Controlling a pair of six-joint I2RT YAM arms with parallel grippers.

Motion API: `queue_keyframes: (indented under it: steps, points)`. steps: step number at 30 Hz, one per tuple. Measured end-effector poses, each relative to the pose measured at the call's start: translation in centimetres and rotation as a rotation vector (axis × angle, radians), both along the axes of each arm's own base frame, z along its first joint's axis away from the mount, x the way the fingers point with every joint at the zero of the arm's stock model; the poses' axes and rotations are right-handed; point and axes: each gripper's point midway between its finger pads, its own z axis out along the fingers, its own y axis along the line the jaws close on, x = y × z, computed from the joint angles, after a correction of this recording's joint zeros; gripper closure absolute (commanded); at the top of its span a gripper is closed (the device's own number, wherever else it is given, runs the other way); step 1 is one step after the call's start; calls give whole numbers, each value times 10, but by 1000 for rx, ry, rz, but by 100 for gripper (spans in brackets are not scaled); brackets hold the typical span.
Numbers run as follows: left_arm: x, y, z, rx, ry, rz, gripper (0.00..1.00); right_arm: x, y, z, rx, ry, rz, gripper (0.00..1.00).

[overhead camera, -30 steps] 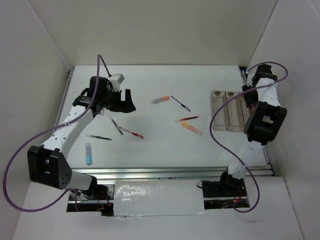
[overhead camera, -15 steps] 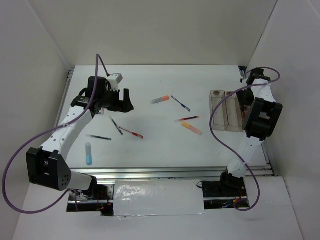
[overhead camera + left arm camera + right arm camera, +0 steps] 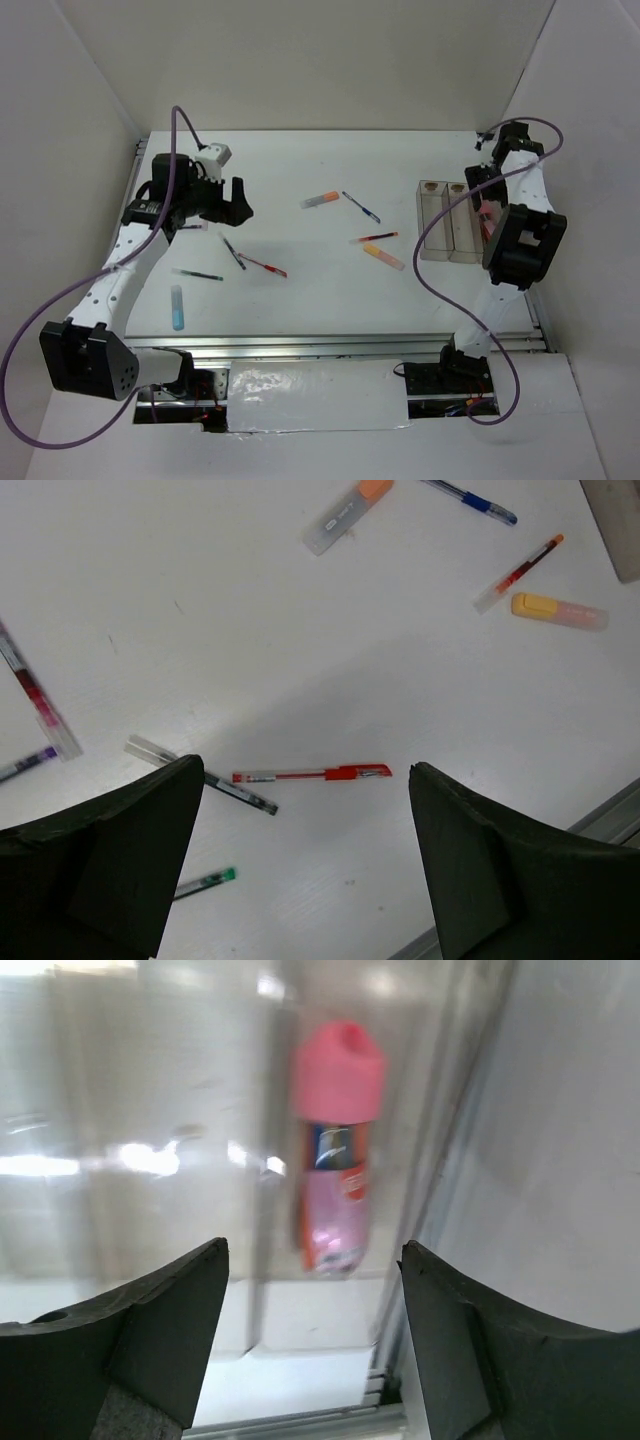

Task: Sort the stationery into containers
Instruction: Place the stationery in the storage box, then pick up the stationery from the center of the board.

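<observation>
Loose stationery lies on the white table: an orange-capped marker [image 3: 320, 199], a blue pen [image 3: 361, 207], a thin red pen [image 3: 375, 237], a yellow-pink marker [image 3: 383, 257], a dark pen [image 3: 233, 252], a red pen [image 3: 263, 265] [image 3: 310, 774] and a light-blue marker [image 3: 177, 307]. My left gripper [image 3: 238, 197] [image 3: 305, 780] hangs open and empty above the red pen. The clear containers [image 3: 437, 225] stand at the right. My right gripper [image 3: 484, 198] [image 3: 313, 1250] is open over the rightmost bin. A pink-capped tube [image 3: 338, 1150], blurred, lies inside it, clear of both fingers.
A green-tipped pen [image 3: 197, 274] [image 3: 205, 882] and a pinkish pen [image 3: 35, 700] lie by the left arm. The metal rail [image 3: 340, 345] runs along the table's near edge. White walls close in at left, back and right, the right one close beside the bins.
My right gripper has opened wider and reached toward the bins' far end; the tube is free of it. The left gripper has shifted to the left, still open.
</observation>
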Motion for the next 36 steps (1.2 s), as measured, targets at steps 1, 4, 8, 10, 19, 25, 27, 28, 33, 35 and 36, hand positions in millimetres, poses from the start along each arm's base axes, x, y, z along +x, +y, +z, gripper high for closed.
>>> queue_keyframes:
  steps: [1,4,8,10,19,25,27,28,33,35,36]
  points:
    - [0,-1,2,13,-21,-25,8,1,12,14,20,-32,22,23]
    - [4,-12,3,64,-81,-111,11,6,60,66,102,-176,101,23]
    - [24,-43,-11,131,-90,-246,15,-16,128,132,237,-355,210,23]
    - [47,-62,-26,156,-75,-304,17,-34,152,149,302,-403,243,23]
    - [126,-125,-104,196,10,-430,19,-77,201,132,537,-352,251,23]
    - [150,-156,-148,226,38,-453,19,-96,213,129,594,-344,244,22]
    - [156,-159,-161,246,46,-446,19,-100,216,131,605,-353,248,23]
    - [159,-160,-166,256,46,-441,19,-102,217,132,611,-354,251,23]
    - [172,-160,-188,297,55,-419,19,-104,220,128,628,-349,250,23]
    - [174,-159,-195,311,62,-409,20,-105,221,126,639,-343,246,23]
    - [175,-158,-198,318,63,-407,21,-106,222,126,645,-342,245,23]
